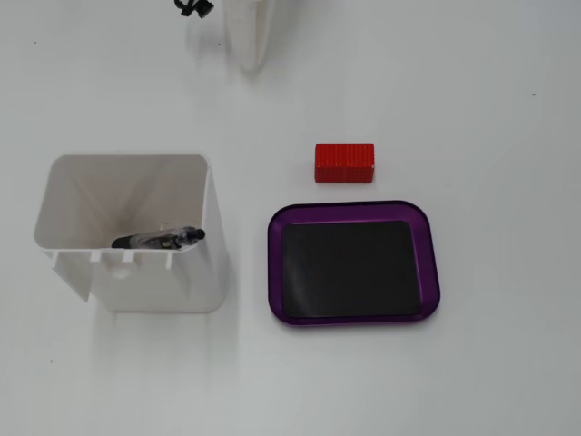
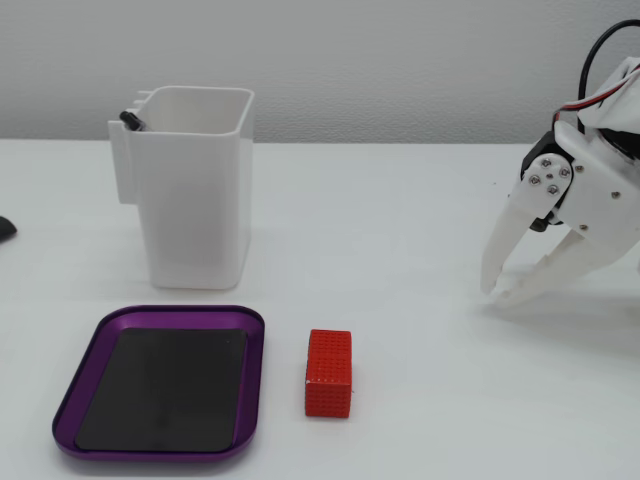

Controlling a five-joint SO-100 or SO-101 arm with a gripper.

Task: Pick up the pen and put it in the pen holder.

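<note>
The white pen holder (image 1: 127,232) stands at the left of the table in both fixed views (image 2: 195,190). The pen (image 1: 159,240), black and clear, lies inside it, leaning along the front rim. Only its black end (image 2: 130,118) shows at the holder's rim in the side fixed view. My white gripper (image 2: 497,294) hangs low over the table at the far right of that view, well away from the holder. Its fingertips meet and it holds nothing. In the top-down fixed view only part of it (image 1: 247,45) shows at the top edge.
A purple tray (image 1: 277,272) with a black inset lies right of the holder; it also shows in the side fixed view (image 2: 255,370). A red ribbed block (image 1: 345,163) sits just beyond the tray (image 2: 329,373). A dark object (image 2: 5,228) lies at the left edge.
</note>
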